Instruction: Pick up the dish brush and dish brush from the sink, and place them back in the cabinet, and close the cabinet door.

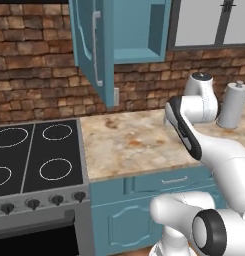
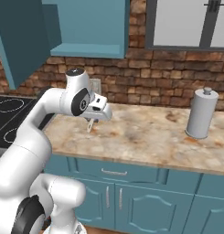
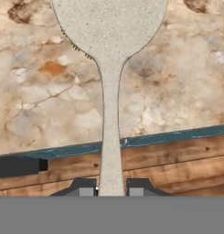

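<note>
My gripper [image 3: 111, 189] is shut on the thin handle of a dish brush [image 3: 109, 27], a pale speckled grey brush with a wide rounded head. In the hand view the brush points out over the marbled counter [image 3: 35, 91]. In the right base view the gripper [image 2: 91, 119] hangs over the counter's left part with the brush [image 2: 89, 126] below it. Above, the teal cabinet [image 1: 139, 30] stands open, showing its lighter blue inside [image 2: 86, 23]. The cabinet door [image 1: 91, 50] is swung out to the left, bar handle facing the room. The sink is out of view.
A black stovetop [image 1: 34, 150] with white rings lies left of the counter [image 1: 129, 140]. A grey canister [image 2: 201, 114] stands at the counter's right, under a window. Low teal cupboards [image 2: 118, 192] run below the counter edge. A brick wall backs it.
</note>
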